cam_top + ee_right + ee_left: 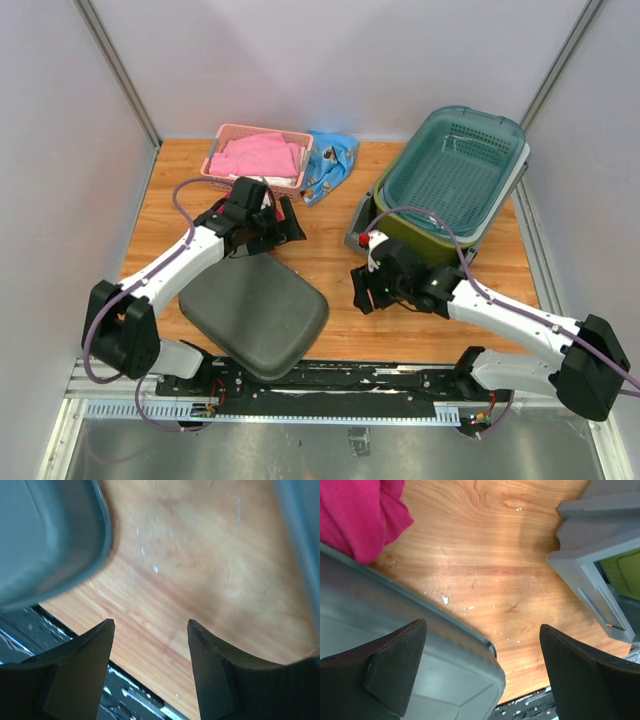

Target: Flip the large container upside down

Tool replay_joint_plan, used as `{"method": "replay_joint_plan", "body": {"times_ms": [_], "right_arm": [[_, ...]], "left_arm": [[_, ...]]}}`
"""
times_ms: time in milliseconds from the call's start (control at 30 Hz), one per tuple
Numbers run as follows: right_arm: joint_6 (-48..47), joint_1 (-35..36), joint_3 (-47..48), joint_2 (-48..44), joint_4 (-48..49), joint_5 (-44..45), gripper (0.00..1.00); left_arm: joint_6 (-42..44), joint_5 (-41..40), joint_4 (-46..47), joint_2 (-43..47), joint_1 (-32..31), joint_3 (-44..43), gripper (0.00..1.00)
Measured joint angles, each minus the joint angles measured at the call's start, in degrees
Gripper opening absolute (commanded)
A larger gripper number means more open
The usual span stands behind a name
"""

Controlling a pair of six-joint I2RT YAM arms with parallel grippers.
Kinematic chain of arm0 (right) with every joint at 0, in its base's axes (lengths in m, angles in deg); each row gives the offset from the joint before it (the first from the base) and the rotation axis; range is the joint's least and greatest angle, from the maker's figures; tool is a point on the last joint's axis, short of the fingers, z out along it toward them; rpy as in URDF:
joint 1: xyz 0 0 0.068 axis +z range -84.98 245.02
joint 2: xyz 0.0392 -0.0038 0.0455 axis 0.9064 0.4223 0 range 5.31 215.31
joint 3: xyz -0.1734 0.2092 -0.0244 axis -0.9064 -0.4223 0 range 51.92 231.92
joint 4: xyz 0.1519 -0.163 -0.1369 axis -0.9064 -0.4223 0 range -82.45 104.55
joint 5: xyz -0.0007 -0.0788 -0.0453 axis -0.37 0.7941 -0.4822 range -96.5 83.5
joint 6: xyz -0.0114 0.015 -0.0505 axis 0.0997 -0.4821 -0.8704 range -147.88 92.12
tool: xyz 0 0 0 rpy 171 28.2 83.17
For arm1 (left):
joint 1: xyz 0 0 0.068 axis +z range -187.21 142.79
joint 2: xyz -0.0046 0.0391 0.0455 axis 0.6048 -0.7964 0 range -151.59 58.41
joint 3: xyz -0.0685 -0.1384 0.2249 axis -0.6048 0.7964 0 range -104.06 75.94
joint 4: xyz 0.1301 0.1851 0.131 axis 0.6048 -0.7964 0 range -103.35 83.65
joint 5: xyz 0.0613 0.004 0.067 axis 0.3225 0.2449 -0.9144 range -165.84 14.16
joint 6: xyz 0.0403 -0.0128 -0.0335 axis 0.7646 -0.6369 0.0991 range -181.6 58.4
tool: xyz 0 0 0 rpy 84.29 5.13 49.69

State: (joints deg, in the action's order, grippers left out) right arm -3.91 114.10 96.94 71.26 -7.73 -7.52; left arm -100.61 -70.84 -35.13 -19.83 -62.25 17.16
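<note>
Bins and cloths share a wooden worktop (330, 260) with 2 arms. At the far left a pink basket (215, 158) holds a pink cloth (262, 155). Just on the near side of it, the left gripper (481, 630) hovers with its fingers (395, 670) spread wide and nothing between them. In the left wrist view, 1 finger hangs over a dark grey tray-shaped piece (255, 315) and the other over bare wood. That dark grey piece lies flat at the near edge, left of centre, with its smooth broad face up; I cannot tell whether it is a lid or a shallow bin. A blue patterned cloth (330, 165) lies crumpled at the far edge, just beside the pink basket's right side.

Right of centre, the right gripper (150, 624) sits low over the wood with its fingers (80, 670) apart and empty. It is between the dark grey piece and the stack on the right, and a rounded corner of the dark grey piece shows in the right wrist view.

A crate stands at the far right, upright with its opening up, and only its light grey near-left corner and rim show clearly. An olive-green bin (410, 238) is nested inside it, and a teal mesh basket (455, 165) rests on top of that. Neither gripper touches the dark grey piece: the right one is a little to the right of it, and the left one is over its far edge.
</note>
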Motion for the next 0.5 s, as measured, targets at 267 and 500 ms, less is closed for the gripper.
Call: {"method": "replay_joint_plan", "body": {"times_ms": [267,500], "right_arm": [[0.0,8.85,-6.34,2.71,2.36,-0.63,0.61],[-0.17,13.11,-1.9,15.72,10.78,-0.94,0.6]], "left_arm": [[1.97,0.2,2.8,-9.51,0.35,-2.29,0.99],[4.55,-4.0,0.94,-10.12,10.16,-2.58,0.99]]}}
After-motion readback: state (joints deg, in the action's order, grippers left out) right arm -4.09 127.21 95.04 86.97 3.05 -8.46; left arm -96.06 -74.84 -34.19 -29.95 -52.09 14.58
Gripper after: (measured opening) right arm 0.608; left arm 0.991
